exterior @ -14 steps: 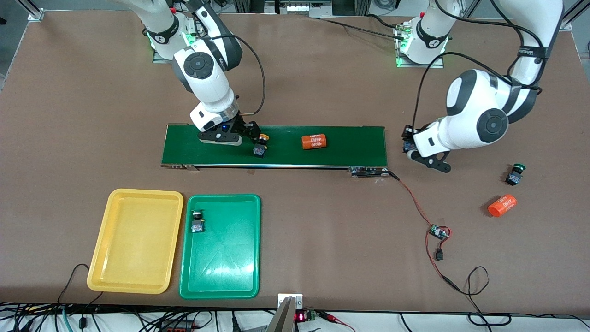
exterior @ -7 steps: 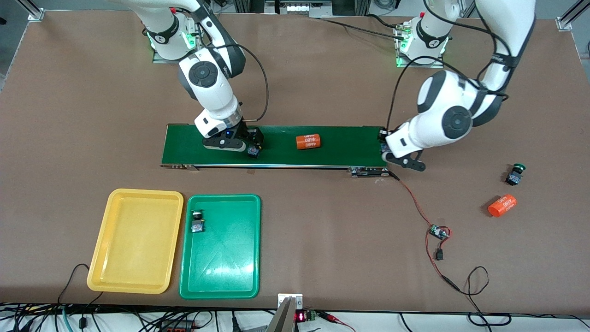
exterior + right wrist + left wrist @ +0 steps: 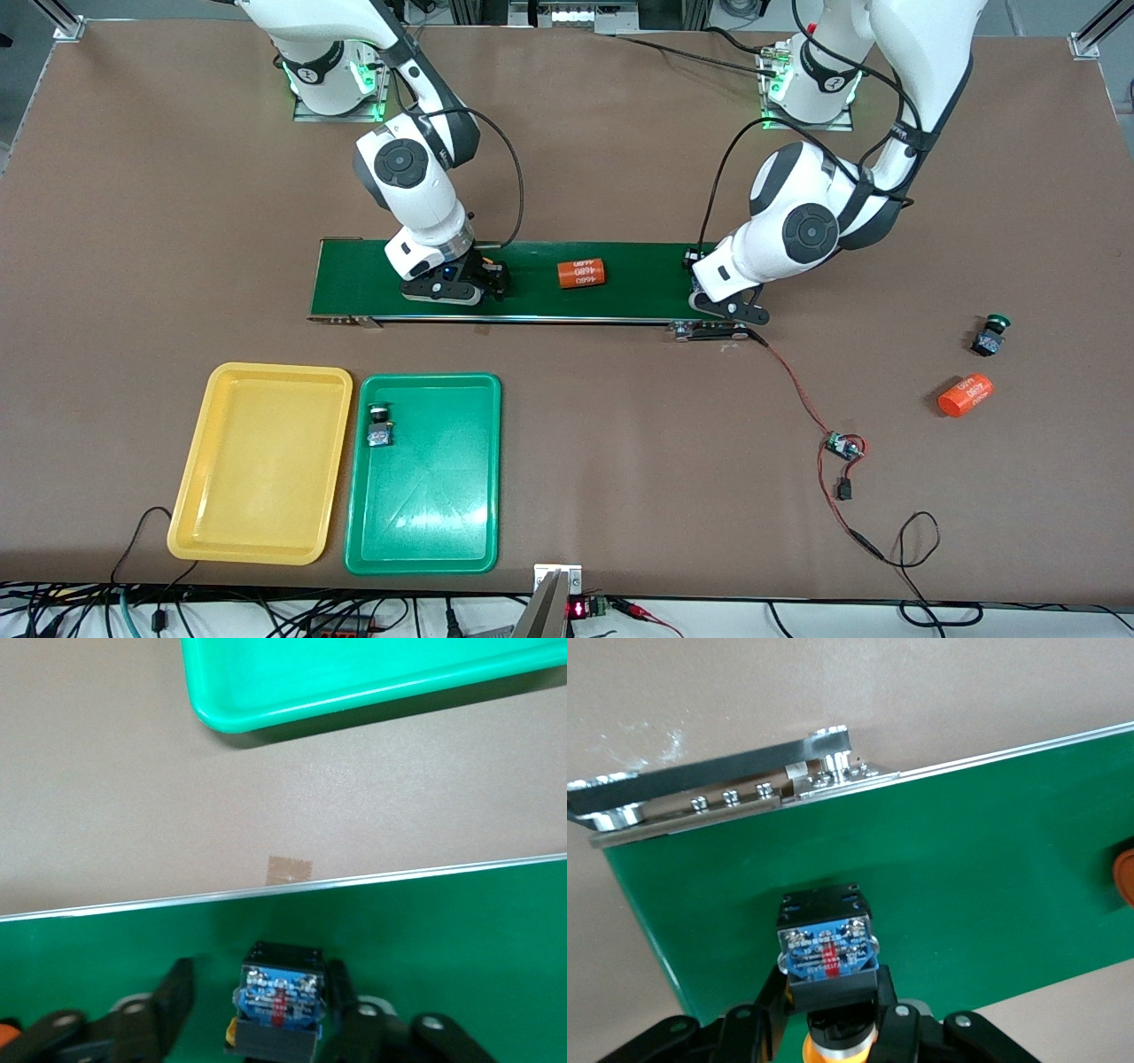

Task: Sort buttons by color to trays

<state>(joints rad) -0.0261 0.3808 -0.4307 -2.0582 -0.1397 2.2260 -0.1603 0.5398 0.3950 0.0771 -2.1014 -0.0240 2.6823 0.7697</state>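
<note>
Between both tools (image 3: 493, 282), orange cylinder (image 3: 581, 273).

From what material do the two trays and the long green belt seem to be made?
The yellow rectangular tray and green rectangular tray look like glossy moulded plastic: rounded rims, light reflections. The long green conveyor belt looks like matte rubber or fabric, probably with a metal edge rail.

White arms (image 3: 416, 190), dark grey joint caps, black cables, perhaps green base lights.

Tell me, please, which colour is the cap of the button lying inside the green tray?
Dark green to black, seen best in the front view: button in green tray.
</note>
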